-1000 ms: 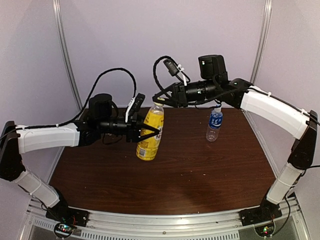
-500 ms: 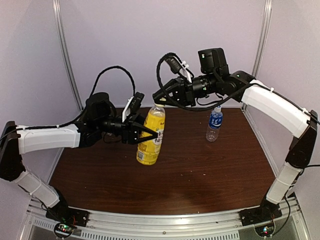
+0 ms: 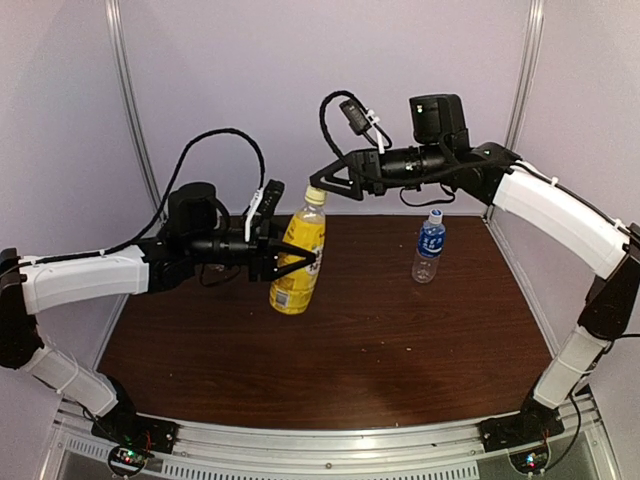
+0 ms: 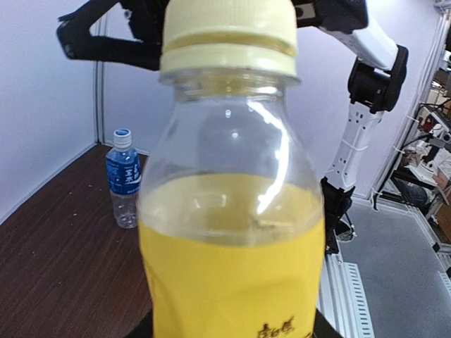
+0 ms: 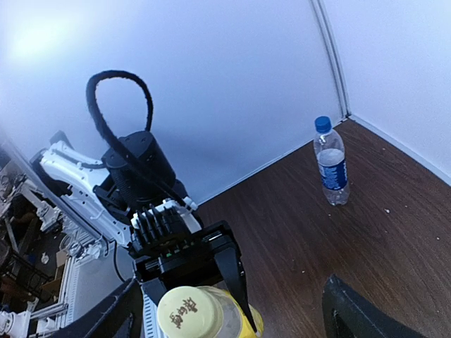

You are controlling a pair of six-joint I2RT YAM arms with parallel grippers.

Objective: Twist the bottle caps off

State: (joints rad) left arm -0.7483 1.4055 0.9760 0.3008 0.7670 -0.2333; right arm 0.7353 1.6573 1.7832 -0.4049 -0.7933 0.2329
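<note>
The yellow-orange bottle (image 3: 297, 262) leans with its top to the right, and my left gripper (image 3: 300, 258) is shut on its labelled body. Its pale yellow cap (image 3: 315, 196) sits on the neck, filling the top of the left wrist view (image 4: 225, 35). My right gripper (image 3: 330, 184) hovers open just above and to the right of that cap, touching nothing. The right wrist view looks down on the cap (image 5: 189, 312) between its spread fingers (image 5: 356, 317). A small clear bottle (image 3: 429, 247) with a blue label and blue cap (image 3: 435, 213) stands at the back right.
The brown table (image 3: 380, 350) ends at purple walls behind and on both sides. A metal rail (image 3: 330, 445) with both arm bases runs along the near edge. The small bottle (image 5: 331, 165) stands close to the back corner.
My right gripper has opened, let go of the yellow cap and drawn up and to the right. The left gripper keeps its hold and has tilted the bottle a little more.
</note>
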